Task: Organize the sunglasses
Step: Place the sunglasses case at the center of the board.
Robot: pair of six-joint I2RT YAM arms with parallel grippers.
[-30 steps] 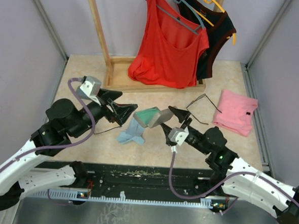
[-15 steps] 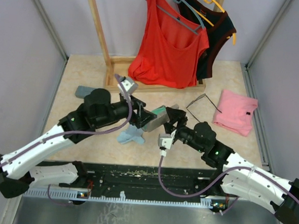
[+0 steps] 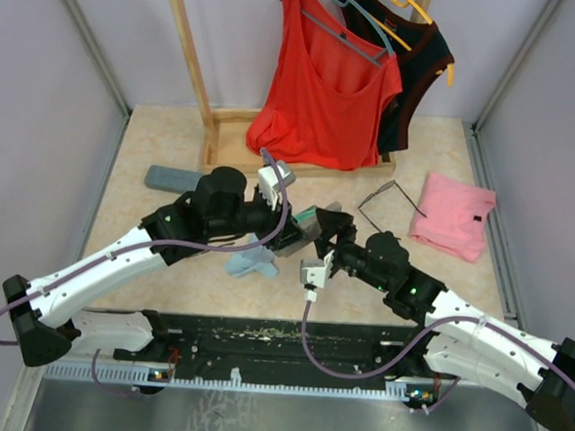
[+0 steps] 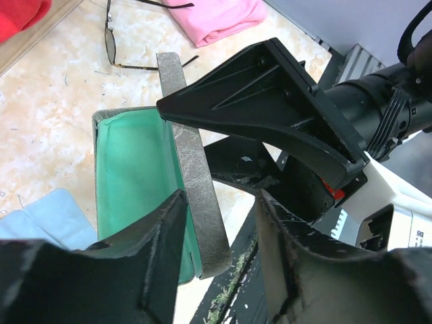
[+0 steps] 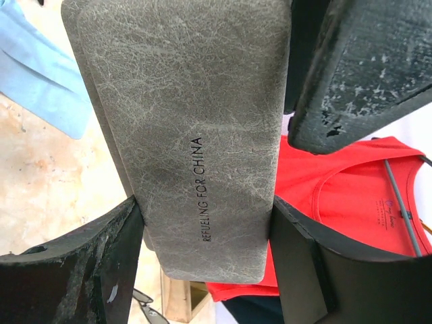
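**A:** What is held over the middle of the table (image 3: 428,151)?

**B:** A grey glasses case (image 5: 196,135), opened so that its green lining is shown, is clamped across its width by the right gripper (image 3: 324,228). Its grey lid is straddled by the left gripper (image 4: 221,202). That gripper's jaws are parted, and a gap is seen on one side of the lid.

**A:** And where are the sunglasses (image 3: 384,208) found?

**B:** Two pairs are seen, one laid on the table at 3 o'clock from the case, arms unfolded, just beside a pink cloth (image 3: 455,214), the other at 9 o'clock, partly hidden by the left arm. They are touched by neither gripper. A blue cloth (image 3: 250,262) is seen at 7 o'clock from the case, and a second grey case (image 3: 173,179) at 10 o'clock.
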